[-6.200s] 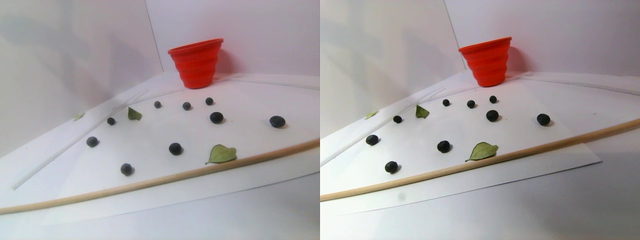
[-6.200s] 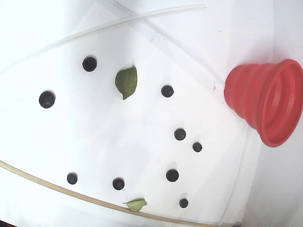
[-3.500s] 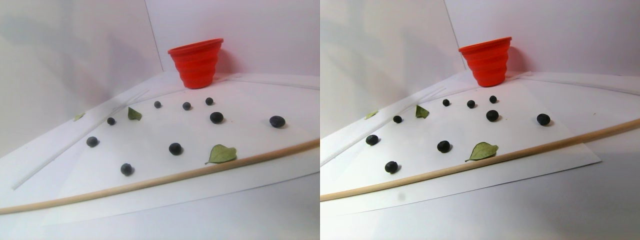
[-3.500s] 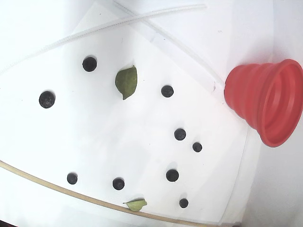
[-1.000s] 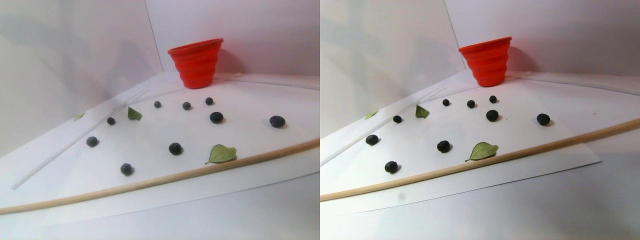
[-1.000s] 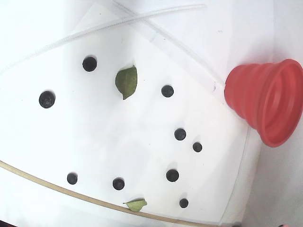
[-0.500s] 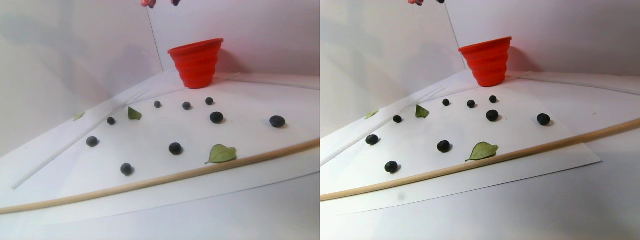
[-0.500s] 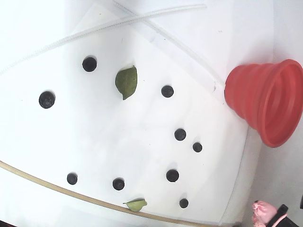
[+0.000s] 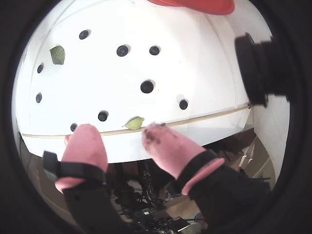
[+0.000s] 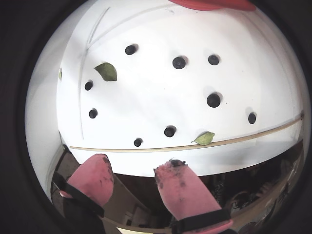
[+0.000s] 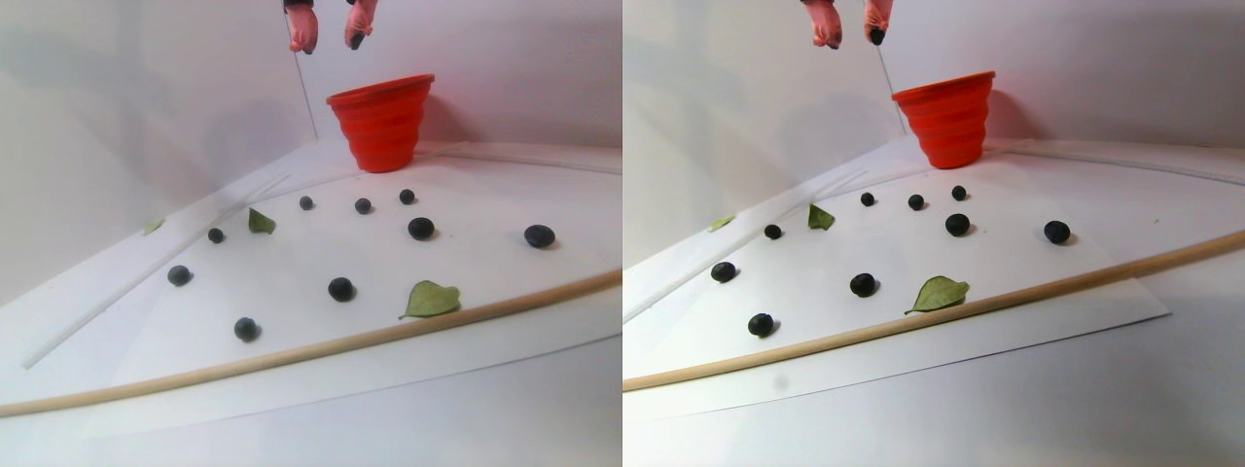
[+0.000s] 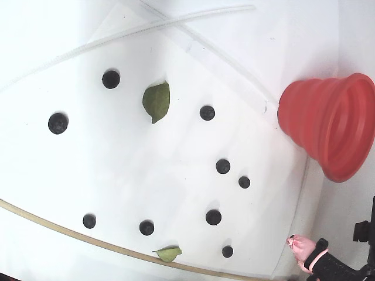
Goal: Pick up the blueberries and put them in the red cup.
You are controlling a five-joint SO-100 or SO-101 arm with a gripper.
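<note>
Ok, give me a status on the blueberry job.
Done: nothing that shows. Nine blueberries lie on the white sheet, and the red cup shows no berry inside where its mouth is visible. In hand: the gripper is open and empty, hanging high above the sheet's near edge. Left: every berry, each to be picked and dropped in the cup.

Nine dark blueberries [image 12: 213, 217] scattered, upright red cup [image 12: 328, 126] beside

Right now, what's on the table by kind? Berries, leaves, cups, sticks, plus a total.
Blueberries: 9
Green leaves: 3 (one is small, off at the left edge of the stereo pair view)
Red cup: 1
Wooden stick: 1
Total: 14
</note>
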